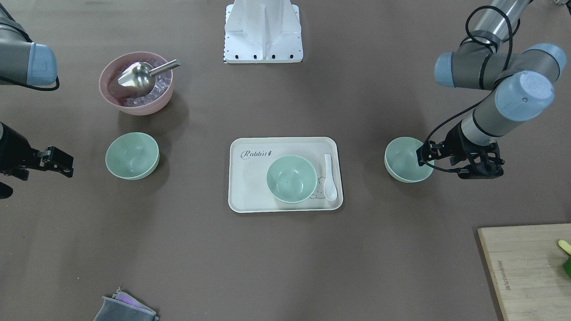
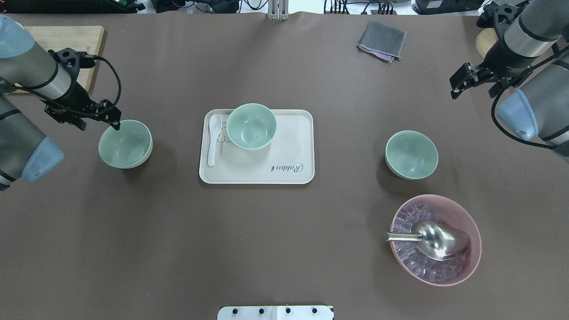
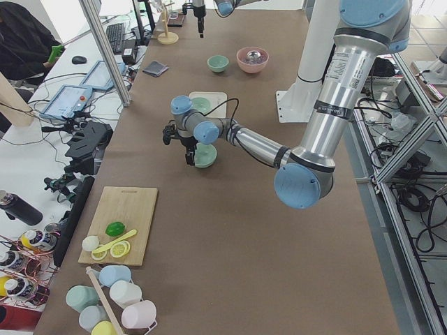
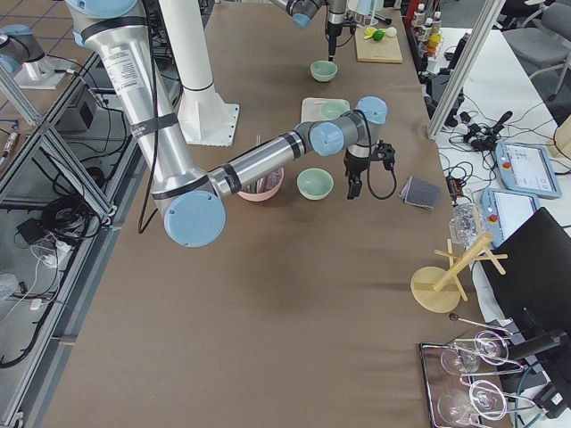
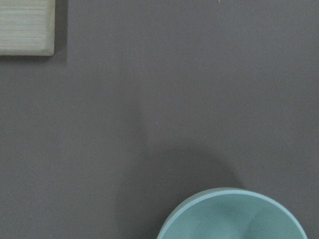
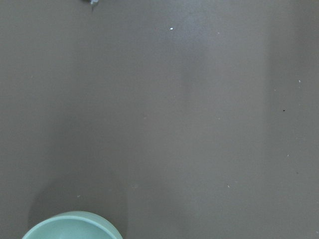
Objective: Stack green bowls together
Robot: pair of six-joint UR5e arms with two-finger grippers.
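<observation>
The brown desk (image 2: pixel 284 249) held the bowls unstacked: the middle green bowl (image 2: pixel 251 126) on a tray (image 2: pixel 284 151), the right green bowl (image 2: pixel 411 154) alone, the left green bowl (image 2: pixel 125 144) with the left fingers (image 2: pixel 113 123) over its rim. The right fingers (image 2: pixel 460 84) hovered well aside. Both pairs were spread wide.

The cream tray (image 1: pixel 250 191) carries the word "Rabbit" in dark script near one corner; a line of small engraved lettering runs along the wooden board (image 1: pixel 526 267) on the surface, too small to read.
</observation>
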